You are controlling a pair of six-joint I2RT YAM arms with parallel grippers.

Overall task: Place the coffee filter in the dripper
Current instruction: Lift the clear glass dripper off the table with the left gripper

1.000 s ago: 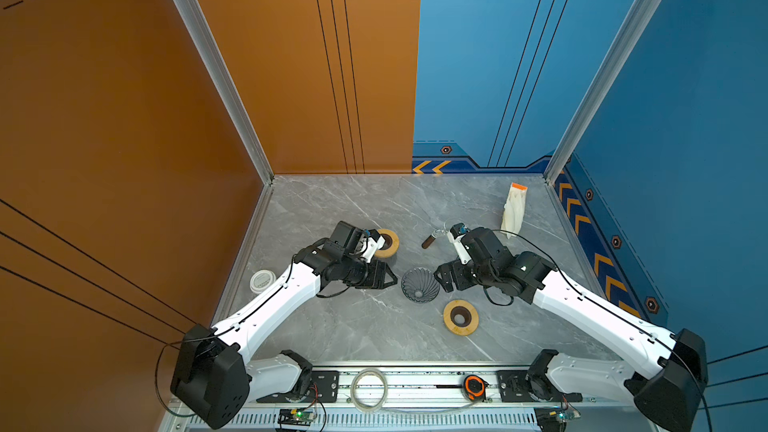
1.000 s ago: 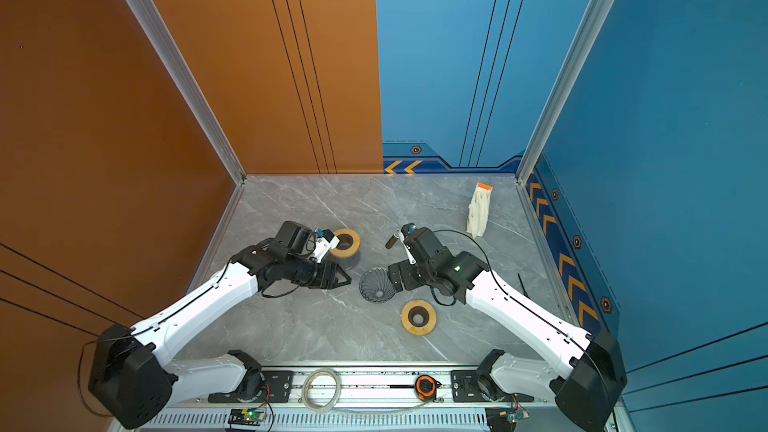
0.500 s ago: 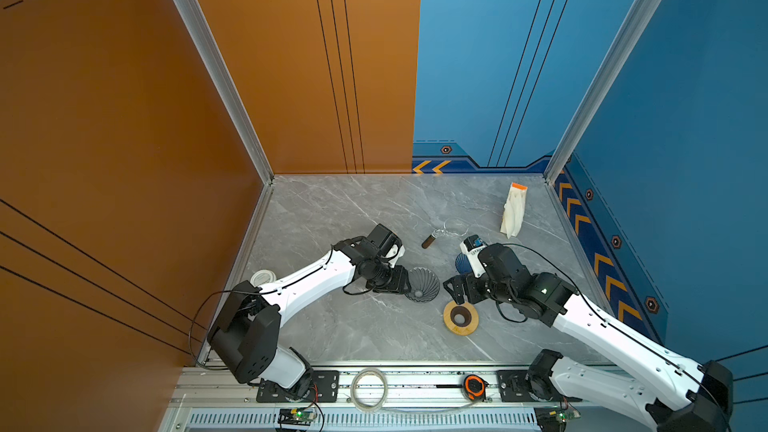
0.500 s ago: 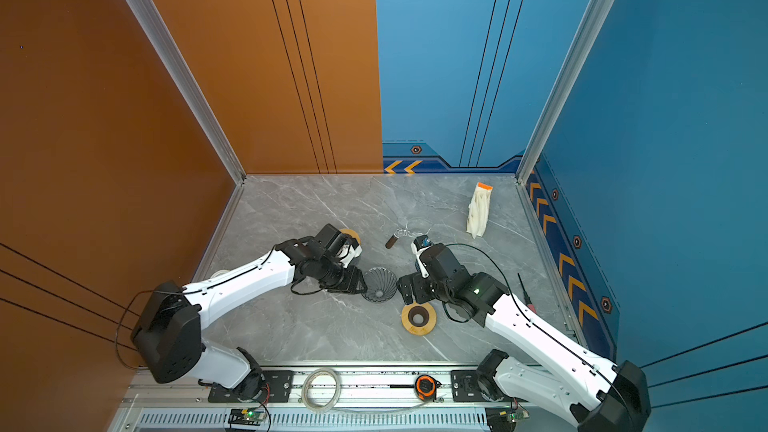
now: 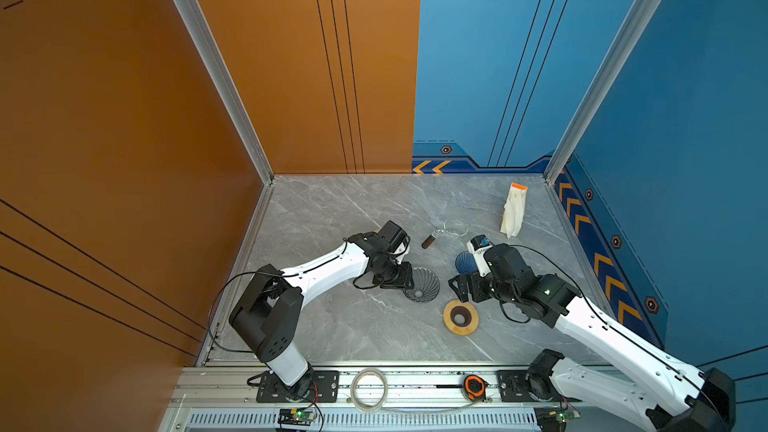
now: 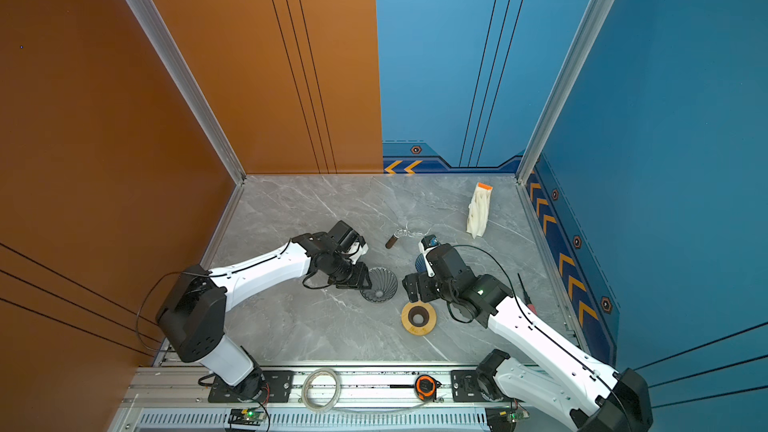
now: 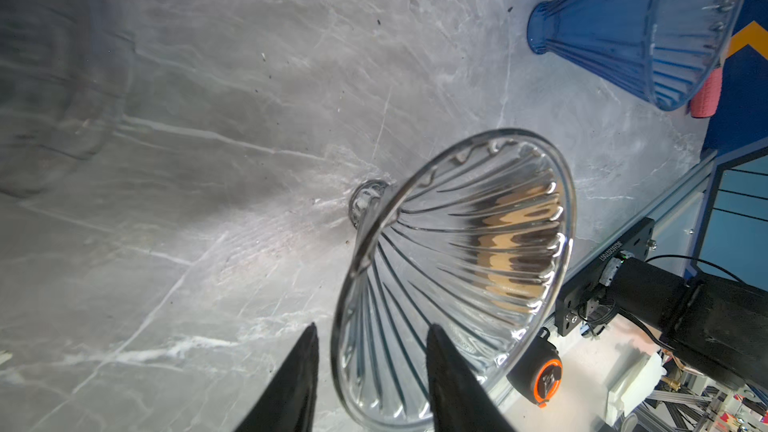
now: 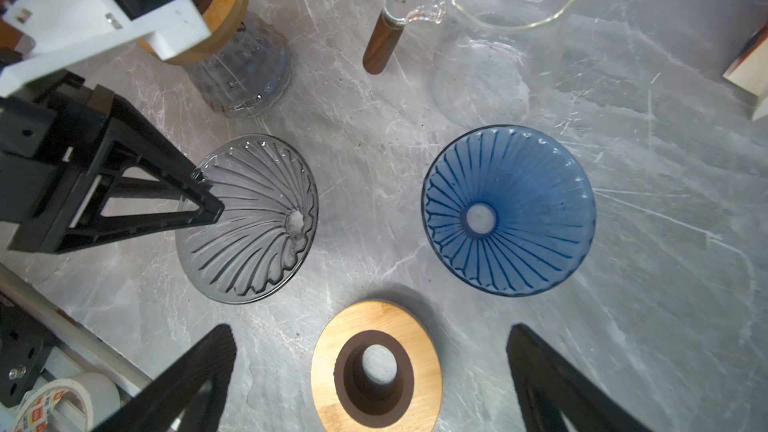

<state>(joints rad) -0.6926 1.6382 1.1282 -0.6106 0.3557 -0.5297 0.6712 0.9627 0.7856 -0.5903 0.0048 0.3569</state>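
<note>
We are noting the left pincer apart, straddling the clear dripper's rim and not pinching it. The right pincer is hanging wide apart, empty. The filter pack is standing at the counter's far right, beyond the right arm, which is nearer.

The left gripper is seen at the rim of the smoky glass dripper, which stands just past its fingertips. The wooden ring is found near the right gripper, apart from it. A blue dripper is partly hidden behind that gripper's wrist. The filter pack is seen well beyond it.
</note>
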